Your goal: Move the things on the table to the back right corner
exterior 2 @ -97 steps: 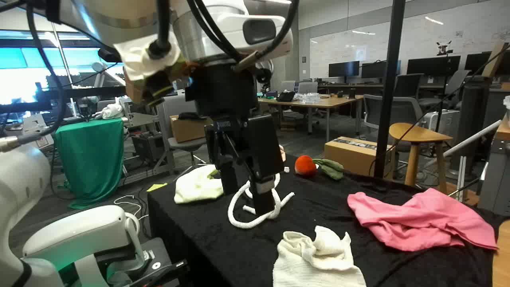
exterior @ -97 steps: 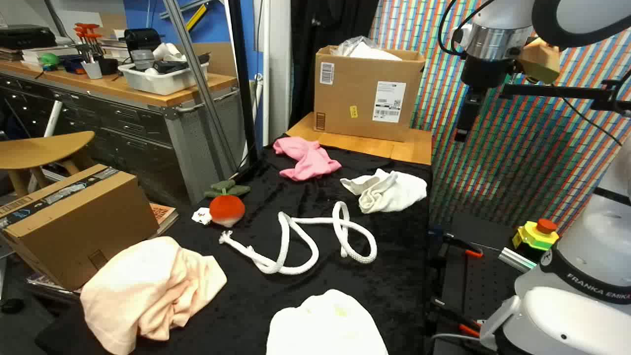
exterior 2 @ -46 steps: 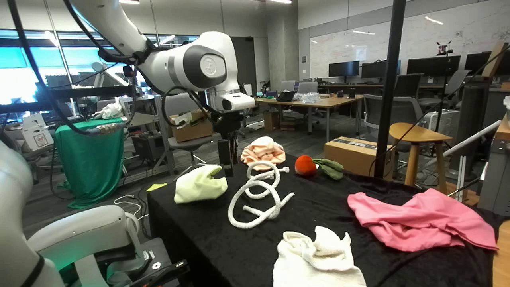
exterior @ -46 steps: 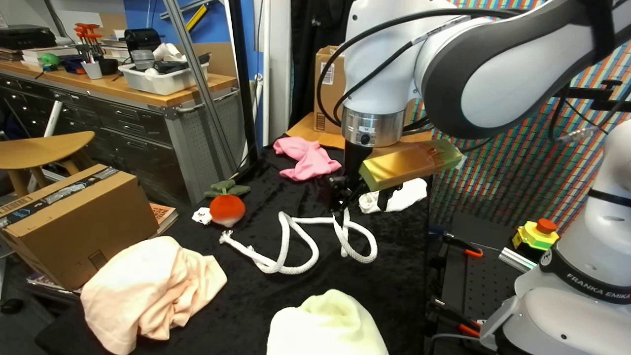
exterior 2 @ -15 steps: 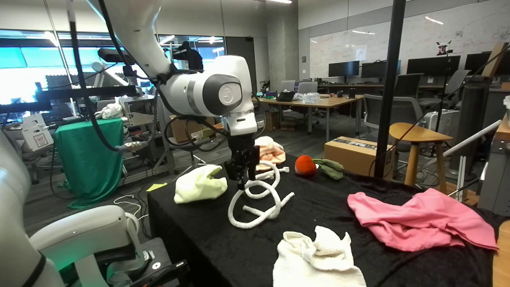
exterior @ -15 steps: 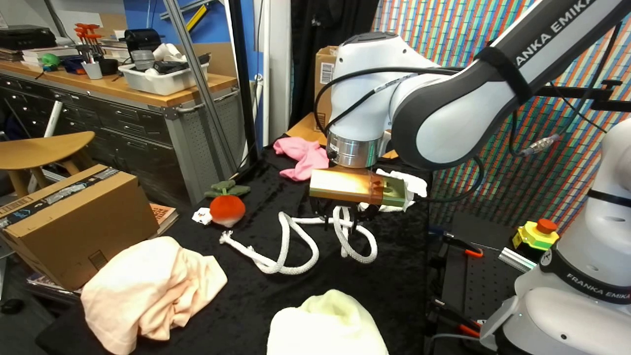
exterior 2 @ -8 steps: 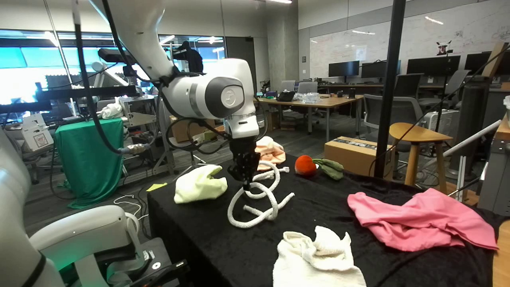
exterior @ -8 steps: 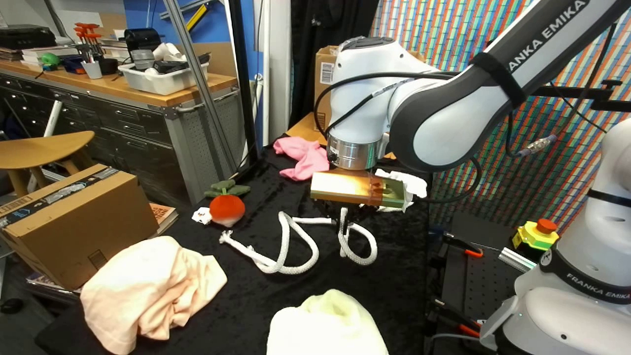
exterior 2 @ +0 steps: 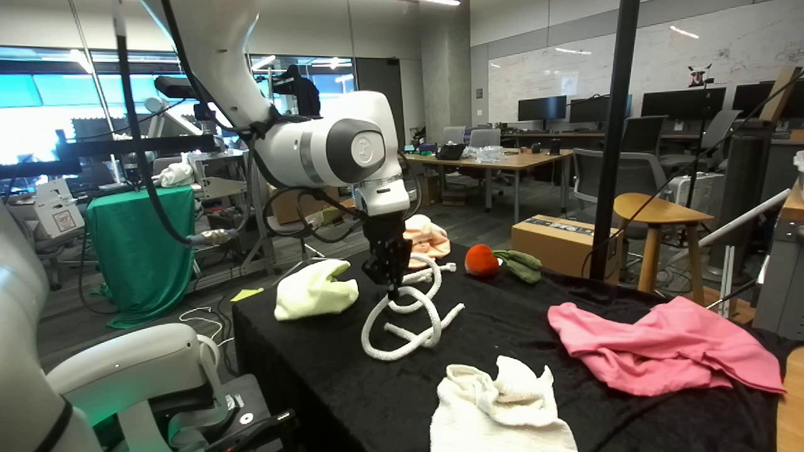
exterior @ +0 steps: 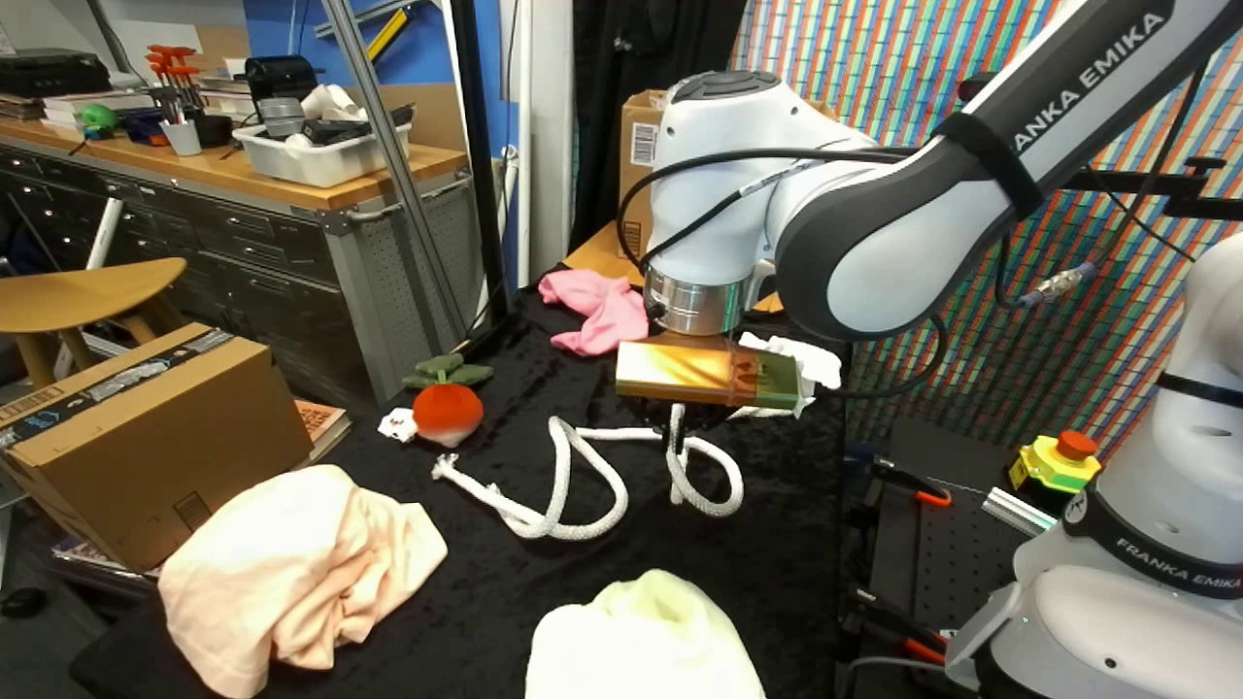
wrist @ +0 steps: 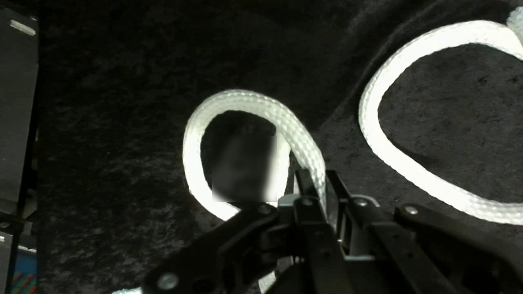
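Note:
The white rope (exterior: 583, 532) lies looped on the black-covered table (exterior: 777, 582). My gripper (wrist: 318, 175) is shut on one strand of the rope (wrist: 294, 126), which runs up between its fingertips. In an exterior view the gripper (exterior 2: 392, 290) points down into a rope loop. A pink cloth (exterior 2: 666, 345), a peach cloth (exterior: 291, 573) and a red round object (exterior: 447, 410) with green leaves rest around it. One white cloth (exterior: 646, 646) sits near that view's bottom; another (exterior 2: 502, 414) is partly hidden there by the arm. No mark singles out the back right corner.
A brown cardboard box (exterior: 146, 447) stands beyond one table edge. A larger box (exterior: 636, 194) is mostly hidden behind the arm. A dark post (exterior 2: 615, 125) and a wooden stool (exterior 2: 659, 210) rise past the table. Near the robot base sits a yellow-red stop button (exterior: 1057, 461).
The arm has swung in over the rope, lowered and turned its wrist. Within the last second the jaws have closed on the strand. Since half a second ago almost nothing has moved.

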Available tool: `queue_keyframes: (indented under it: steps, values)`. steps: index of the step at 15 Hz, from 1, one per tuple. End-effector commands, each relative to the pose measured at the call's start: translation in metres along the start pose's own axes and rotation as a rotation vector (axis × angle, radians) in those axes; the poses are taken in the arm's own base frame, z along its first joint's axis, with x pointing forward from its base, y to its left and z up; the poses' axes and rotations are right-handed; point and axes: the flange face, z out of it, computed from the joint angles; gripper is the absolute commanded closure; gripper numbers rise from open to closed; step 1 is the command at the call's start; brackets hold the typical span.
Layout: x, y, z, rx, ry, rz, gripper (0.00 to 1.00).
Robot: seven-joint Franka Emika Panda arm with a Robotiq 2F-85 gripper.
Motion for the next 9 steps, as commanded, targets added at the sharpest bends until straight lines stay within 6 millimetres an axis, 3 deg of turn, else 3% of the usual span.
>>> queue_keyframes:
  steps: [1,6,9]
  values:
    - [0.006,-0.002,-0.018,0.024,0.069,0.018,0.91]
    - [0.020,0.010,-0.048,0.054,0.142,0.062,0.91]
    - [0.038,0.021,-0.076,0.073,0.164,0.081,0.91]
